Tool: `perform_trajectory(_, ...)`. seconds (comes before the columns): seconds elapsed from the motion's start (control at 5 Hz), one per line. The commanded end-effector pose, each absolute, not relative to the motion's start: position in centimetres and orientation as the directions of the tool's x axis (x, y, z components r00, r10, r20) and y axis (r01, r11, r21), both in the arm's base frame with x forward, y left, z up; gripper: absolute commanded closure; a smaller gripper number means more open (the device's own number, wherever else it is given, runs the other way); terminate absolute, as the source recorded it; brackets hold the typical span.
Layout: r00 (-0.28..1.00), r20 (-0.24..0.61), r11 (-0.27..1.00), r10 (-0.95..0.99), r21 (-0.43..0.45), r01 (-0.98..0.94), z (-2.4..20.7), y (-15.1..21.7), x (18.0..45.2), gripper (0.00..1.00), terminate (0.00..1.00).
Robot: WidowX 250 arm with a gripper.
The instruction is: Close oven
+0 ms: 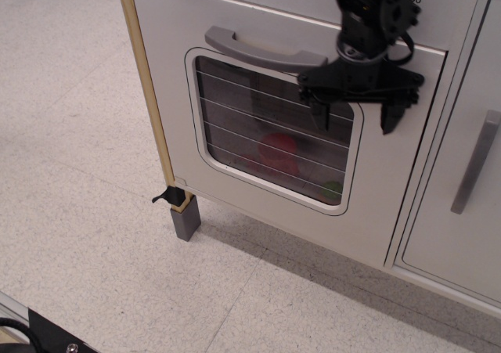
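Speckled floor (86, 212) below. Oven (274, 134) door sits flush, shut. Gripper (354, 117) at door's upper right, fingers (318, 114) spread wide, holding nothing.

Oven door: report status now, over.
Gripper open, jaws spread, holding nothing, in front of the door's upper right. Oven door shut, flush with the frame. Nothing in the way; red and green items visible inside through the window.

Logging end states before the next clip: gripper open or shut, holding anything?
Gripper: open, fingers spread, holding nothing, in front of the oven door, which looks shut.
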State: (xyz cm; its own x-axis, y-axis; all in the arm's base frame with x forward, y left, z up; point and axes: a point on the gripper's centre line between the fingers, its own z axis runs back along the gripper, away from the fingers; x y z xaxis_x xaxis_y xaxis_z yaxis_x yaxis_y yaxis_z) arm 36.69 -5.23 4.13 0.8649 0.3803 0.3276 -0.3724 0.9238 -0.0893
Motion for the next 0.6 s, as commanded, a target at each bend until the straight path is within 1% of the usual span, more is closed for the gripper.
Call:
perform_trajectory(0.0, 0.811, 0.431, 0.918, 0.396, -0.154, -0.366, 6.37, -4.48, 38.39, 0.00, 0.00)
perform_trajectory(0.2, 0.793, 0.462, 0.916, 0.398, -0.155, -0.370, 6.10, -4.33, 38.83, 0.00, 0.00)
perform_trajectory(0.4, 0.791, 0.462, 0.915, 0.400, -0.157, -0.371, 6.29, -4.05, 38.60, 0.00, 0.00)
